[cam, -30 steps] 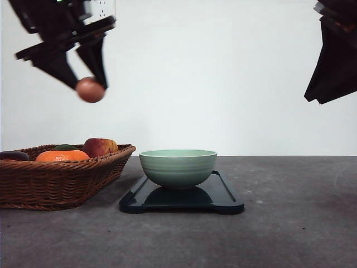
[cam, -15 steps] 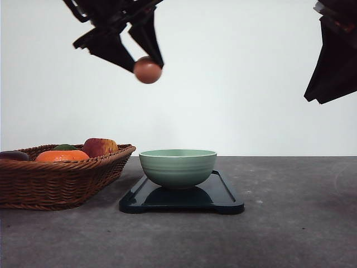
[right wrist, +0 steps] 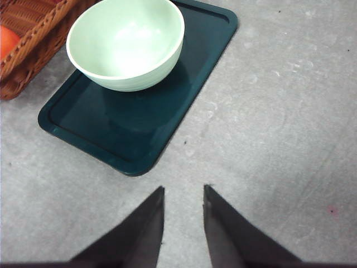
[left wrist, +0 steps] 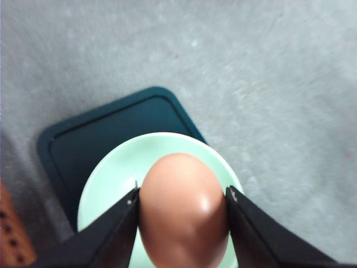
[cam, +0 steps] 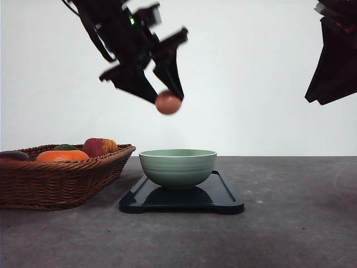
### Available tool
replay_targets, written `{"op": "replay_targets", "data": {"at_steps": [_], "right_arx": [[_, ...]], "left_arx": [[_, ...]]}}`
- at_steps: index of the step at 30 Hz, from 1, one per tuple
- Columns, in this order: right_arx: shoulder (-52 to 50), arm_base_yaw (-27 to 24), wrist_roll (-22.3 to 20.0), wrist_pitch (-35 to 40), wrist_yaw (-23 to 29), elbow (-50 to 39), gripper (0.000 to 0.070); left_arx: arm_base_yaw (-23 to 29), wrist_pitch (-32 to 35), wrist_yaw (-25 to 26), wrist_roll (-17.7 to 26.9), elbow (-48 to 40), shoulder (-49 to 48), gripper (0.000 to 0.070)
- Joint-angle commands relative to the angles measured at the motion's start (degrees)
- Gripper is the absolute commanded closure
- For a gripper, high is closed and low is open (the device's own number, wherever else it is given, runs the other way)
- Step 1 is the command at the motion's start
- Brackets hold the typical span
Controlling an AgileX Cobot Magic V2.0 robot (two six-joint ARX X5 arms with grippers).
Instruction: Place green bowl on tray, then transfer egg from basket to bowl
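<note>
One egg (cam: 168,103) now hangs at centre frame, clamped between the left gripper's (cam: 169,99) fingers, having travelled rightward from above the basket (cam: 67,178) and dropped toward the green bowl (cam: 177,167) on the tray (cam: 228,201); release looks near. At the upper right edge, the right gripper (right wrist: 183,215) waits, fingers narrowly parted and empty.

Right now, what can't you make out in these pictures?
- Bowl interior: in the left wrist view, the egg hides most of the green bowl.
- Basket contents: in the front view, the basket wall hides the produce's lower parts, and the left edge cuts the basket off.
- Right gripper: the front view's edge crops it.
</note>
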Motion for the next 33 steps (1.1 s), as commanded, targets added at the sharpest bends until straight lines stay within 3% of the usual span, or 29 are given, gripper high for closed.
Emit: {"op": "replay_targets", "data": {"at_steps": [1, 11, 33], "right_arx": [[0.26, 0.28, 0.59, 0.16, 0.02, 0.15, 0.0565], [0.26, 0.28, 0.59, -0.26, 0.04, 0.15, 0.0565], [0.26, 0.28, 0.63, -0.98, 0.04, 0.15, 0.0565]], "left_arx": [[-0.55, 1.71, -0.25, 0.5, 1.38, 1.87, 0.0448], [-1.88, 6.72, -3.48, 0.52, 1.38, 7.91, 0.0446], [-2.33, 6.48, -5.08, 0.43, 1.38, 16.6, 0.0445]]}}
